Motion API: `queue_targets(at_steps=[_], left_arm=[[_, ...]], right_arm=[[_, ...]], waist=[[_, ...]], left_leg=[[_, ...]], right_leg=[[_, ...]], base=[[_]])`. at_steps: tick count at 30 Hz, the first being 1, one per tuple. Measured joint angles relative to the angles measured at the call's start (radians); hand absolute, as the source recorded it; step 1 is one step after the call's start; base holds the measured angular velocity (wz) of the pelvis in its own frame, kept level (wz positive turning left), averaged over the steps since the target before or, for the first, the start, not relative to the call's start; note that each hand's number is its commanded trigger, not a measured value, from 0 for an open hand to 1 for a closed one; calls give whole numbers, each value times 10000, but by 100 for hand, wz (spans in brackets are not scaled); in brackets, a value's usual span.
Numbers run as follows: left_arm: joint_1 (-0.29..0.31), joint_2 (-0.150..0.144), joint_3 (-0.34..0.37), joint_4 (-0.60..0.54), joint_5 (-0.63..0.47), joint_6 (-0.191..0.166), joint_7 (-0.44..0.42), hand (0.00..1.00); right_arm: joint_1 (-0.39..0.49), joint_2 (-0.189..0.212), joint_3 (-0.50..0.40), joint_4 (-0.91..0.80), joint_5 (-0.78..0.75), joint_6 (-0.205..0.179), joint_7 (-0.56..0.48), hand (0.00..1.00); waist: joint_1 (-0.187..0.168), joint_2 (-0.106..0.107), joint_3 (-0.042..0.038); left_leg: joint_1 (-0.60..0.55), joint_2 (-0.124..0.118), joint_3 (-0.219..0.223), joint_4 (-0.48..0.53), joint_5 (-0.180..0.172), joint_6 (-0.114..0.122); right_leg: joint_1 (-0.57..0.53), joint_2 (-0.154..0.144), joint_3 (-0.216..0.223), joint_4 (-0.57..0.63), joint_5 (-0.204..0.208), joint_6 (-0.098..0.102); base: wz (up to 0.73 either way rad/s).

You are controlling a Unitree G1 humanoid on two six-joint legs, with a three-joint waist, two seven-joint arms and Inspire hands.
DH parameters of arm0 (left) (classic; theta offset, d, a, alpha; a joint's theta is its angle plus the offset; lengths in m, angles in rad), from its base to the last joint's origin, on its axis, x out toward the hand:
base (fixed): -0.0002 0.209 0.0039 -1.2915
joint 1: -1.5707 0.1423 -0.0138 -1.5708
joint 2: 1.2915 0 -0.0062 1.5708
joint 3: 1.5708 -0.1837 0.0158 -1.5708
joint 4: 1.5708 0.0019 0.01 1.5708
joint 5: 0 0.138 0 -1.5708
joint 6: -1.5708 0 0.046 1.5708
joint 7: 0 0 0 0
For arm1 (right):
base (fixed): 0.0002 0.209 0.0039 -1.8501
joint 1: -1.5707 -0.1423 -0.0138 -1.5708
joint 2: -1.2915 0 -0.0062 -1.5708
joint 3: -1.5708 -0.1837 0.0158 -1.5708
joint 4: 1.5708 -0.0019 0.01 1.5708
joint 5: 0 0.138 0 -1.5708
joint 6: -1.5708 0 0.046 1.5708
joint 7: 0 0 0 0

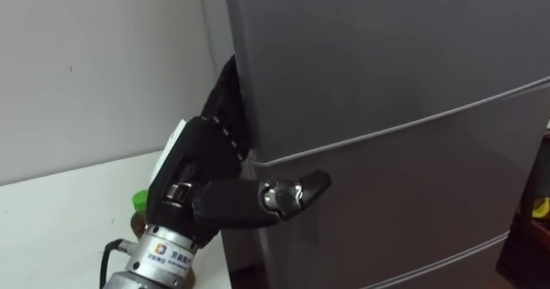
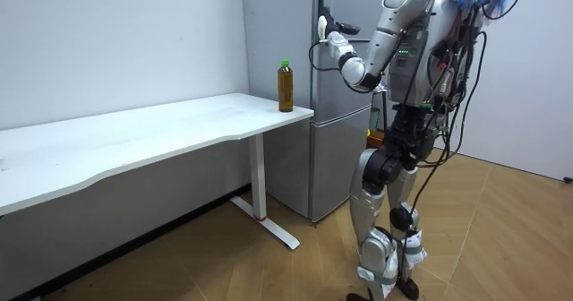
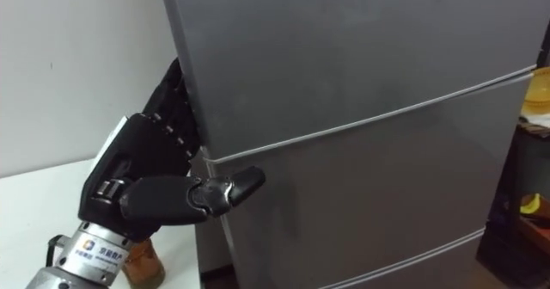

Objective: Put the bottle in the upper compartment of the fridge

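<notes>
A grey fridge stands in front of me, its upper door closed above a thin seam and the lower door beneath. My left hand is raised to the upper door's left edge, just above the seam, and touches it there. The bottle, amber with a green cap, stands upright on the white table's corner nearest the fridge. In the eye views it is mostly hidden behind my left hand and wrist. The room view has me standing upright facing the fridge.
The white table runs along the wall to the left of the fridge. A dark shelf with yellow items sits to the fridge's right. Open wooden floor lies behind me and under the table.
</notes>
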Motion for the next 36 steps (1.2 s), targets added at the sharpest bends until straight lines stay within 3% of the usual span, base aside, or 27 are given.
queue_targets(at_steps=[3,8,13,15,16,26,30,31,33,36], left_arm=[[-1,-20,173,55,-5,-41,7,100],[39,5,-110,46,-72,-248,-184,100],[38,-24,-76,85,-73,-193,-184,100],[39,-29,-54,85,-73,-197,-200,93],[38,10,-124,70,-73,-208,-308,82],[30,6,-387,80,-86,-200,-471,66],[30,15,-460,82,-86,-200,-501,51],[30,18,-471,84,-86,-200,-506,29],[30,23,-486,90,-84,-195,-512,16],[30,26,-491,107,-84,-182,-514,6]], right_arm=[[-29,-35,102,-4,2,0,50,0],[-16,-53,199,-23,76,2,68,0],[-26,-58,402,-65,163,1,147,0],[-28,-58,402,-65,176,1,152,0],[-29,-65,426,-67,227,1,153,0],[-26,-77,505,-80,357,1,168,0],[-26,-77,507,-78,358,2,172,0],[-25,-78,506,-78,359,2,172,0],[-25,-78,505,-79,359,2,172,0],[-25,-78,503,-78,360,2,172,0]], waist=[[5,6,-10],[116,16,-22],[97,20,-29],[102,23,-31],[103,25,-36],[88,32,-41],[92,32,-41],[92,32,-40],[92,32,-40],[90,32,-32]], left_leg=[[-96,-3,-24,6,0,0],[-145,-23,-64,6,2,4],[-166,-36,-66,15,17,29],[-178,-38,-66,22,19,33],[-177,-39,-64,22,25,43],[-164,-58,-58,24,40,68],[-150,-65,-56,24,41,70],[-145,-66,-54,24,42,71],[-138,-67,-53,24,44,75],[-132,-66,-53,24,47,81]], right_leg=[[-33,-14,-121,-18,15,23],[10,-20,-205,-126,72,64],[5,-50,-203,-140,109,98],[-2,-59,-208,-145,114,107],[0,-67,-217,-141,116,110],[4,-60,-198,-136,141,107],[6,-69,-188,-130,142,106],[6,-71,-183,-130,142,107],[6,-73,-181,-133,142,107],[5,-73,-179,-131,143,107]], base=[[13],[5],[1],[0],[0],[0],[0],[0],[0],[0]])
